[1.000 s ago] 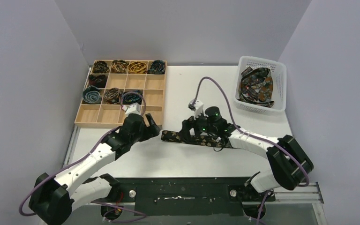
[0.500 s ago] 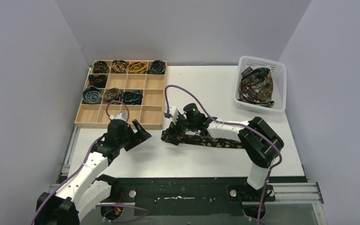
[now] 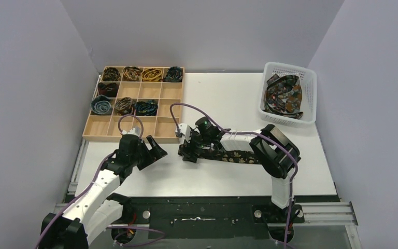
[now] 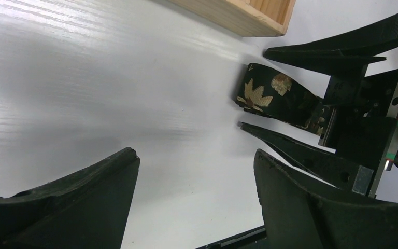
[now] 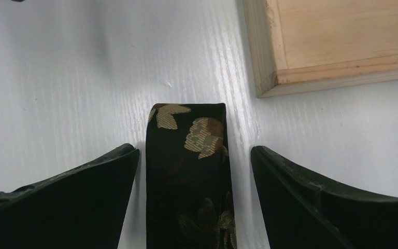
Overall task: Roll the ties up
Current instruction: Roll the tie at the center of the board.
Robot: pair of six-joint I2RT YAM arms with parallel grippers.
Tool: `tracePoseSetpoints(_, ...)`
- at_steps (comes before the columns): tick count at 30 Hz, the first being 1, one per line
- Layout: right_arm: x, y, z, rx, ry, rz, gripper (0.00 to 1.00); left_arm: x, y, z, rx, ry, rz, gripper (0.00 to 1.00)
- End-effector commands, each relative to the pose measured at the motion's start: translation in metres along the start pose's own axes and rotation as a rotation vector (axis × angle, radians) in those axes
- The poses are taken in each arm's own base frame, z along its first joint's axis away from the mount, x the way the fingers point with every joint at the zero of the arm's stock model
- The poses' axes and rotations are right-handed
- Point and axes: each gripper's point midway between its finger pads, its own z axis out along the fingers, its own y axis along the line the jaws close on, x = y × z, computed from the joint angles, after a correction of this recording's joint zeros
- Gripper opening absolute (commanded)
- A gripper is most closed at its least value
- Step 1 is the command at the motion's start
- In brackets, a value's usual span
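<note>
Right wrist view: right jaws wide astride the tie (image 5: 186, 176) end — tray (image 5: 267, 62) corner near; left jaws wide too.

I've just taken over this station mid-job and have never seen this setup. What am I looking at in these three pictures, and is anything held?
Two robot arms are bolted at the near edge of a table. The top picture looks down from above and behind them; the other two come from a camera on each wrist. A wooden tray at back left holds rolled ties; a white basket at back right holds loose ties. One flat tie lies in the middle. The right claw is open, straddling its end; the left claw is open and empty. Nothing is held.
</note>
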Motion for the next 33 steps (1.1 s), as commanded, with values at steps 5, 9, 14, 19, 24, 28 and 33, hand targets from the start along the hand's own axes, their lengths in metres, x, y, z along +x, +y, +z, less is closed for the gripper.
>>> tracePoseSetpoints(5, 0.024, 0.01, 0.015, 0.014, 0.082, -0.078, 0.61, -0.007, -0.004, -0.002, 0.016, -0.025, 0.011, 0.79)
tracePoseSetpoints(9, 0.027, 0.034, 0.023, -0.029, 0.095, -0.12, 0.48, -0.006, -0.001, -0.002, 0.01, -0.025, 0.002, 0.79)
tracePoseSetpoints(14, 0.035, 0.074, 0.032, -0.114, 0.12, -0.153, 0.42, -0.007, 0.001, -0.005, 0.004, -0.04, -0.008, 0.79)
tracePoseSetpoints(19, 0.04, 0.099, 0.039, -0.162, 0.138, -0.171, 0.35, -0.006, 0.005, -0.008, -0.012, -0.05, -0.011, 0.79)
tracePoseSetpoints(24, 0.029, 0.099, 0.042, -0.151, 0.136, -0.191, 0.56, -0.004, 0.006, -0.009, -0.009, -0.05, -0.019, 0.79)
tracePoseSetpoints(28, -0.01, 0.095, 0.036, -0.096, 0.099, -0.246, 0.77, -0.003, 0.006, -0.012, -0.008, -0.047, -0.022, 0.79)
tracePoseSetpoints(33, -0.056, 0.077, 0.004, 0.058, -0.007, -0.314, 0.92, -0.006, 0.003, -0.016, 0.012, -0.075, -0.036, 0.79)
